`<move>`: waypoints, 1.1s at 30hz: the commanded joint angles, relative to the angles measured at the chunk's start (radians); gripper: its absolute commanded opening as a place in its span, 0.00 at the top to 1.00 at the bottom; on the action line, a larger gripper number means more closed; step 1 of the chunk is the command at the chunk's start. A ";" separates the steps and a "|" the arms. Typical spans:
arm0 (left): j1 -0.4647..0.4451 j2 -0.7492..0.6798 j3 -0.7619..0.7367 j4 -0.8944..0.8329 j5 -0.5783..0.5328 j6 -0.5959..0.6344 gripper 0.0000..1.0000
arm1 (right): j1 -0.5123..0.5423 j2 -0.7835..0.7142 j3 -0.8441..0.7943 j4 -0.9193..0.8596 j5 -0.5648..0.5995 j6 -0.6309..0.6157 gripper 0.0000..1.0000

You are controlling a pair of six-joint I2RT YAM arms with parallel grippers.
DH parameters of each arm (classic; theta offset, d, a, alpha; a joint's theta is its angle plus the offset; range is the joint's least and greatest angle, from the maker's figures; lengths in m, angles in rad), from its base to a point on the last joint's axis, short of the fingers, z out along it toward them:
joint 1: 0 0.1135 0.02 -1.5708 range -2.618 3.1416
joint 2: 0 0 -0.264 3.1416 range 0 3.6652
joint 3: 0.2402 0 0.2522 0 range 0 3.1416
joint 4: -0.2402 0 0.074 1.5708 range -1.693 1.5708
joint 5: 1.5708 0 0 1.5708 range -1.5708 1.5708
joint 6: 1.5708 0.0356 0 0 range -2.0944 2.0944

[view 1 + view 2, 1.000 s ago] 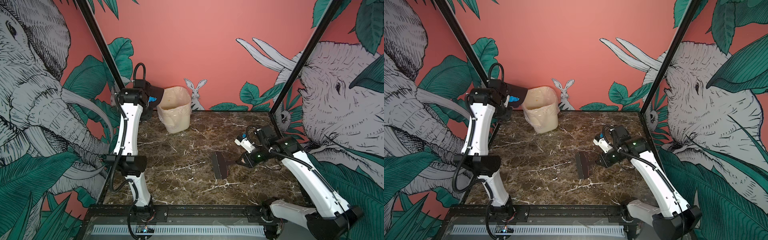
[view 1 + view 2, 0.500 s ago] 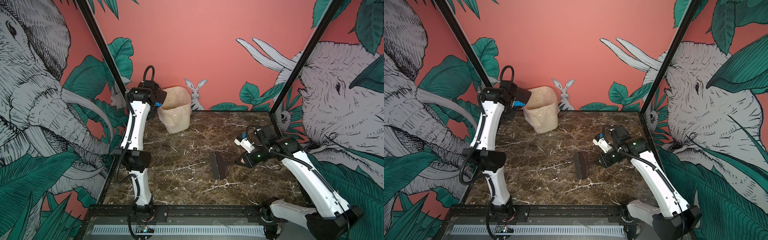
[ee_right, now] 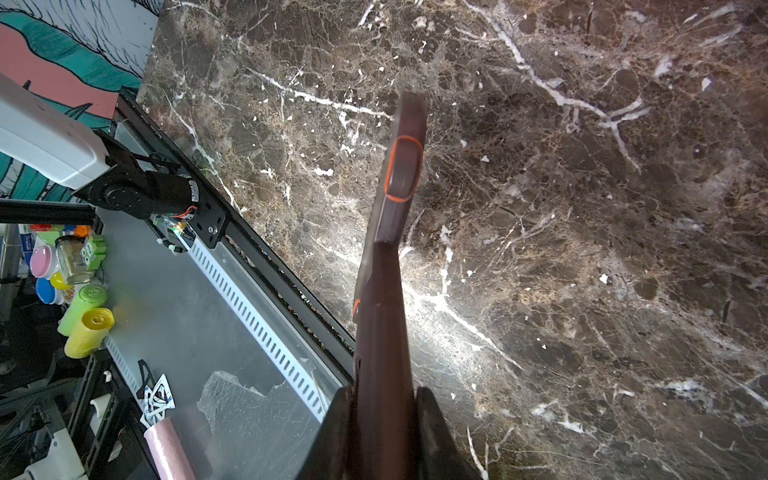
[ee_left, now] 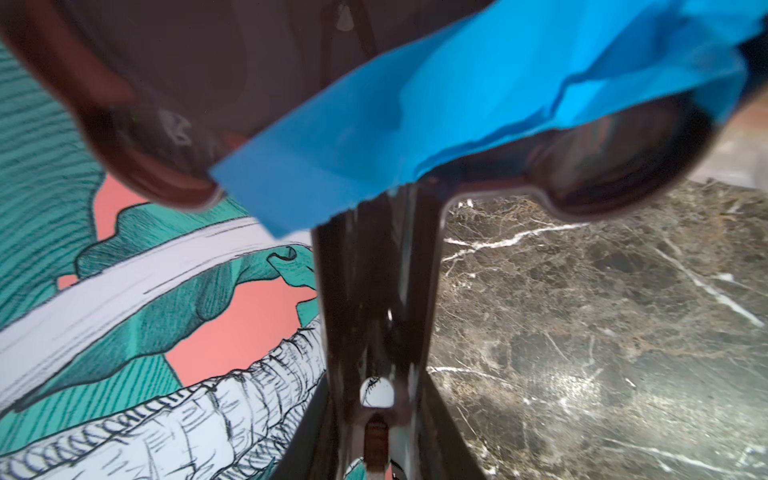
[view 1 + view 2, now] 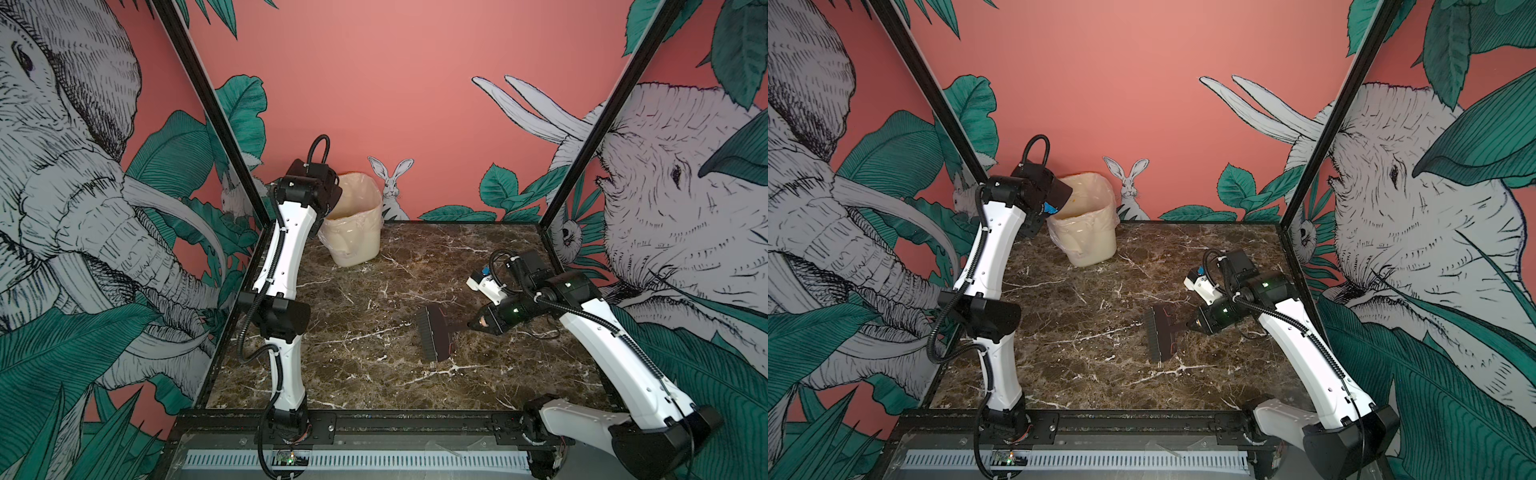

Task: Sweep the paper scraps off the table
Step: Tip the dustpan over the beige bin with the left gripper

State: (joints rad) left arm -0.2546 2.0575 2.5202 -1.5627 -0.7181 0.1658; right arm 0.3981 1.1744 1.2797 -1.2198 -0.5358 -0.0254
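A bright blue paper scrap (image 4: 457,104) lies in a dark dustpan (image 4: 376,291). My left gripper (image 4: 376,436) is shut on the pan's handle. In both top views the dustpan (image 5: 1057,192) is raised and tilted at the rim of the cream bin (image 5: 1088,241), and the blue scrap (image 5: 1050,208) shows at the pan's lower edge. My right gripper (image 3: 384,436) is shut on the handle of a dark brush (image 3: 403,166) with orange outlines. The brush (image 5: 434,338) is held above the marble table (image 5: 374,291) right of centre. No other paper scraps show on the table.
The plastic-lined bin (image 5: 357,237) stands at the table's back left corner, close to the black frame post (image 5: 232,137). A black frame rail (image 5: 374,419) edges the table's front. Beyond it the right wrist view shows a shelf of jars and rolls (image 3: 79,291).
My left arm has shifted a little, turning the dustpan at the bin's rim. The right gripper and brush have barely moved.
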 commanded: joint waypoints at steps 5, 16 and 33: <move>-0.035 0.004 0.019 0.063 -0.137 0.080 1.00 | -0.004 0.004 0.008 0.011 -0.045 0.009 1.00; -0.094 -0.004 -0.105 0.298 -0.343 0.346 1.00 | -0.004 0.001 0.018 -0.009 -0.042 0.003 1.00; -0.160 -0.160 -0.532 1.255 -0.549 1.227 1.00 | -0.004 -0.023 -0.004 -0.014 -0.037 0.007 1.00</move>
State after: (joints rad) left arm -0.4000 1.9923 2.0132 -0.6159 -1.2022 1.1458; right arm 0.3981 1.1797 1.2797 -1.2320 -0.5426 -0.0174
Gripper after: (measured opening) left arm 0.280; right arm 0.202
